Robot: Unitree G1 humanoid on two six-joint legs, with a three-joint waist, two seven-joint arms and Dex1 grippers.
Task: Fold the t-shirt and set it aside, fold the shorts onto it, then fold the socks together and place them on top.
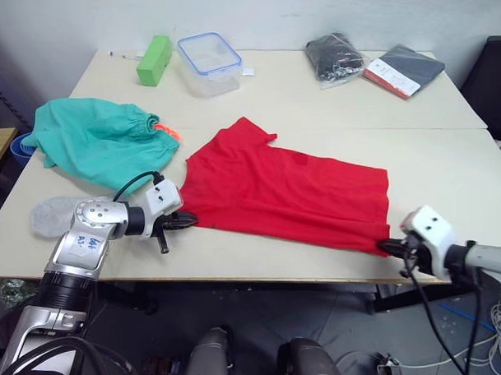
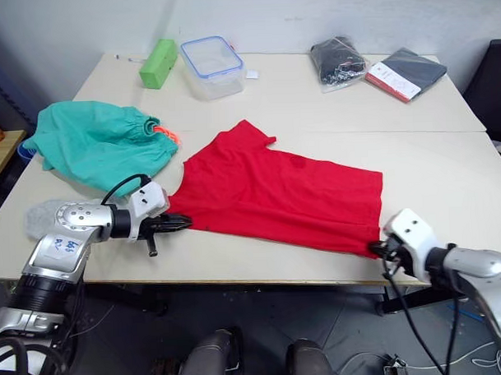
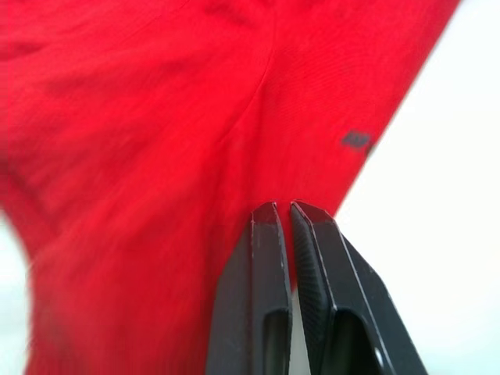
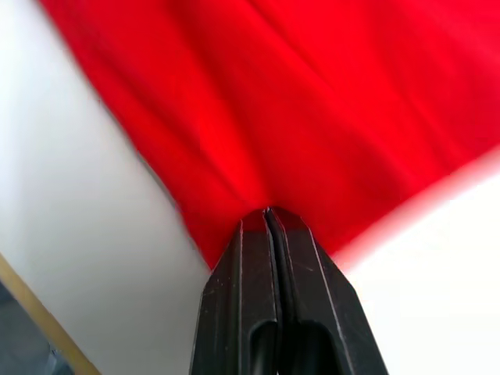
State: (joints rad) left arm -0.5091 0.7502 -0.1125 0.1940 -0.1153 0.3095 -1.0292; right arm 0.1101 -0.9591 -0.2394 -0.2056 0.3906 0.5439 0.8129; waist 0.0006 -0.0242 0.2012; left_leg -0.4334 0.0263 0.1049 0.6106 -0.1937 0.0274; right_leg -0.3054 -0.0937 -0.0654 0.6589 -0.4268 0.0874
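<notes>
Bright red plain cloth t-shirt [image 1: 288,194] spread flat near the surface's front edge, left pincer [image 1: 188,220] clamped on its front-left corner, right pincer [image 1: 390,247] clamped on its front-right corner. Thin pinches right at the hem: likely to slip out mid-fold, or drag a crooked crease if lifted unevenly.

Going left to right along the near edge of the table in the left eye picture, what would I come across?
Grey socks → left end effector → red t-shirt → right end effector.
</notes>
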